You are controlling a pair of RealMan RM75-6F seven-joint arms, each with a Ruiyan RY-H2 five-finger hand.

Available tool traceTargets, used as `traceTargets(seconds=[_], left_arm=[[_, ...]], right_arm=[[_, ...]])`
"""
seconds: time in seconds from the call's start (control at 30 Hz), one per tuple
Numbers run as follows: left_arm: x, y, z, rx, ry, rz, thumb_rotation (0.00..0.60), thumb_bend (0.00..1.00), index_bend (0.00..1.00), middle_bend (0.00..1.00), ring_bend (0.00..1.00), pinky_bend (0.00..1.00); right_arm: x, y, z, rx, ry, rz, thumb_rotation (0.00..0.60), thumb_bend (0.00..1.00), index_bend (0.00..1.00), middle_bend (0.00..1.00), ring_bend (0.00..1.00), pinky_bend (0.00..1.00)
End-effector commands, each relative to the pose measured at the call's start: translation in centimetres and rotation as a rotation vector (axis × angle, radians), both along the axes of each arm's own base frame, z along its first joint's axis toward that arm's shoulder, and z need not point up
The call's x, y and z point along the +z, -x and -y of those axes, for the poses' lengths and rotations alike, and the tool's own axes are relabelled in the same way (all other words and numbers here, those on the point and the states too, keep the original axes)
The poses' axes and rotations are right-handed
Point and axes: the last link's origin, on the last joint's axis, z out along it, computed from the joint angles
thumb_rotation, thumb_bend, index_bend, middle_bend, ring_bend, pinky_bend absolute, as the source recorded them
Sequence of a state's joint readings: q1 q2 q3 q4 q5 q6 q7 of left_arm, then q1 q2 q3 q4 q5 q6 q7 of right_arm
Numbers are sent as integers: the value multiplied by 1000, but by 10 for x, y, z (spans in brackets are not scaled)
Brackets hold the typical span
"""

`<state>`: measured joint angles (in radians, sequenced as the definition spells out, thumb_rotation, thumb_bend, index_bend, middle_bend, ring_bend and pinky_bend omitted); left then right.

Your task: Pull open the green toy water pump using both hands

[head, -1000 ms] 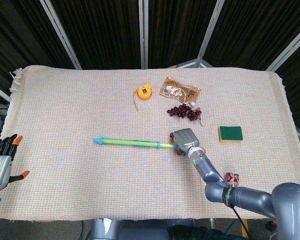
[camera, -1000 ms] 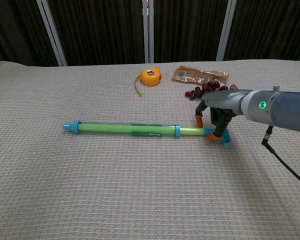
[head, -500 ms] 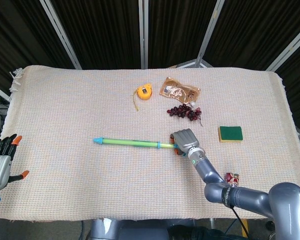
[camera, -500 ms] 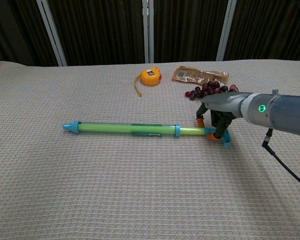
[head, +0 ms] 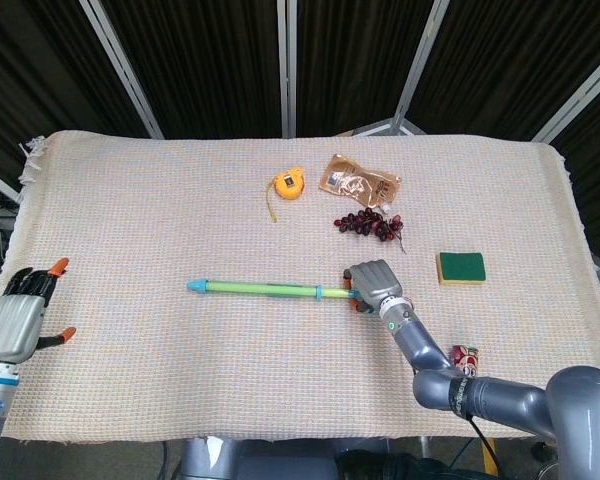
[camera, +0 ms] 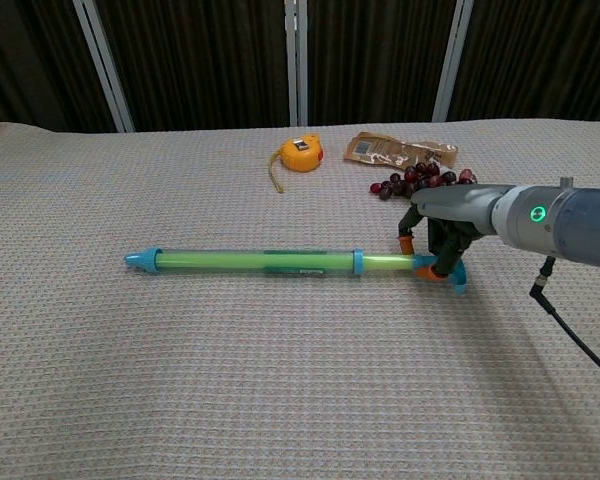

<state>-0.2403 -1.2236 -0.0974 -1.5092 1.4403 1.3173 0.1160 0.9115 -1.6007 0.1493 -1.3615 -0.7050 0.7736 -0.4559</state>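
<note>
You're in a lab test cell: dark curtain panels (head: 230, 60) on metal frames behind the cloth-covered table (head: 130, 200).

Table (head: 130, 200) w/ pump (head: 265, 289), tape measure (head: 288, 184), grapes (head: 368, 225), sponge (head: 461, 267).

Right robot hand (camera: 442, 232) on green pump (camera: 255, 262) handle — fingers curled.

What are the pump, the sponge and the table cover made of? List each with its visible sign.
Green toy water pump: glossy translucent plastic, the inner rod shows through.
Sponge: yellow foam under a matte green pad, probably abrasive fibre.
Table cover: beige woven cloth, waffle-like texture.
</note>
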Motion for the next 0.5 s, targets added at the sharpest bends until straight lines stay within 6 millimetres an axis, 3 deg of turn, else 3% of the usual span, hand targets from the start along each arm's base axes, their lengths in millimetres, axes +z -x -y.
traceTargets(seconds=[0.03, 0.17, 0.33, 0.5], left_arm=[[-23, -32, -58, -128, 69, -12, 600, 0, 39, 664, 650, 693], [-48, -48, -83, -166, 132, 17, 600, 0, 171, 809, 795, 959], [-77, -61, -96, -171, 227, 71, 600, 0, 273, 855, 833, 1000], [-106, -73, -100, -178, 305, 113, 600, 11, 299, 858, 835, 1000]], right_arm=[[4, 0, -1, -29, 3, 18, 600, 470, 638, 1000, 1000, 1000], [6, 0, -2, -54, -2, 28, 600, 470, 650, 1000, 1000, 1000], [6, -1, -3, -64, 0, 31, 600, 480, 653, 1000, 1000, 1000], [5, -3, -4, -78, -4, 39, 600, 479, 653, 1000, 1000, 1000]])
